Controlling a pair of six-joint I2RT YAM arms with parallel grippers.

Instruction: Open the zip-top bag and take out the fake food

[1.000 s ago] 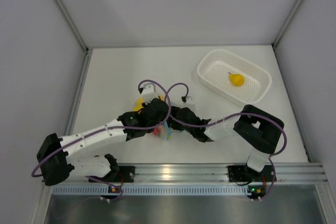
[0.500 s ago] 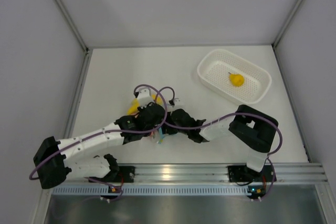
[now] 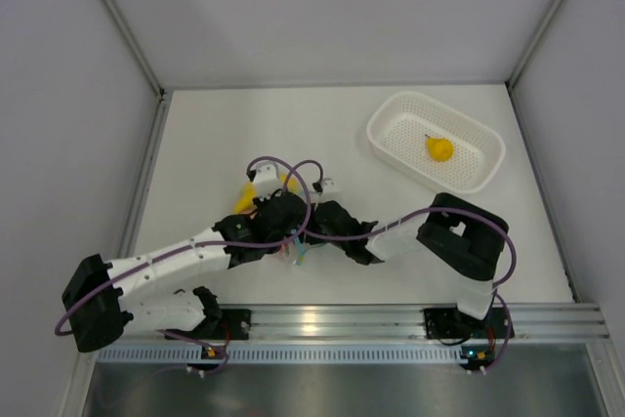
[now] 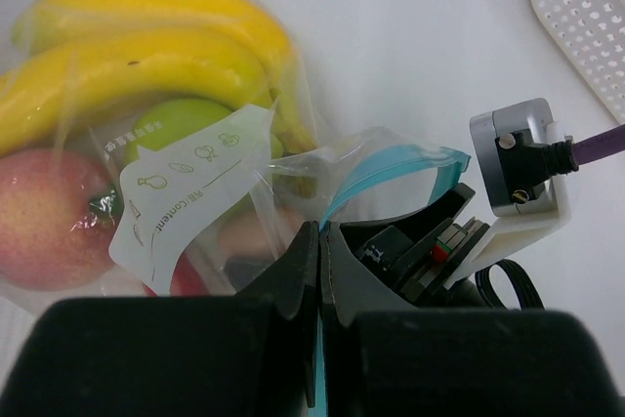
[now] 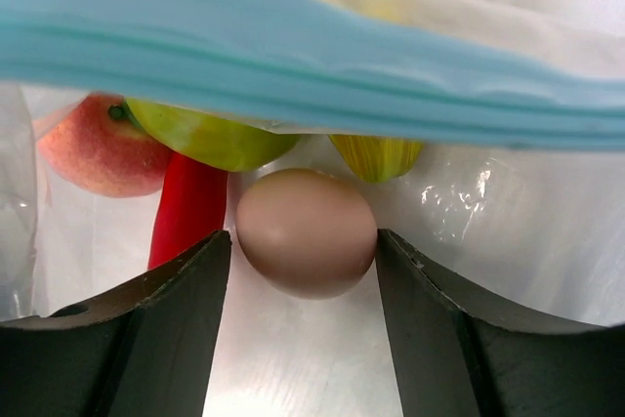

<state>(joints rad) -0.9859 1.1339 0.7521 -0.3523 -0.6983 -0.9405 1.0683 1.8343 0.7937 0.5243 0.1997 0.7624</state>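
Removal step: left fingers (image 4: 301,275) pinch the clear crinkly zip-top bag (image 4: 181,207) by its blue strip, mid-tabletop (image 3: 215,134). Right fingers (image 5: 176,310), spread inside, flank a pinkish-brown egg-shaped plastic piece (image 5: 306,231). Next I'd squeeze and back out.

The white table (image 3: 220,134) bears the zip-top bag (image 4: 195,158) and a white basket (image 3: 464,169).

White tabletop (image 3: 225,134). Far right: white perforated basket (image 3: 405,139), one small yellow fruit (image 3: 440,148) inside. Near centre: left arm (image 3: 176,256) and right arm (image 3: 459,241), wrists meeting over a zip-top bag (image 3: 301,254), mostly hidden. Yellow bananas (image 3: 252,197) show beside the left wrist.
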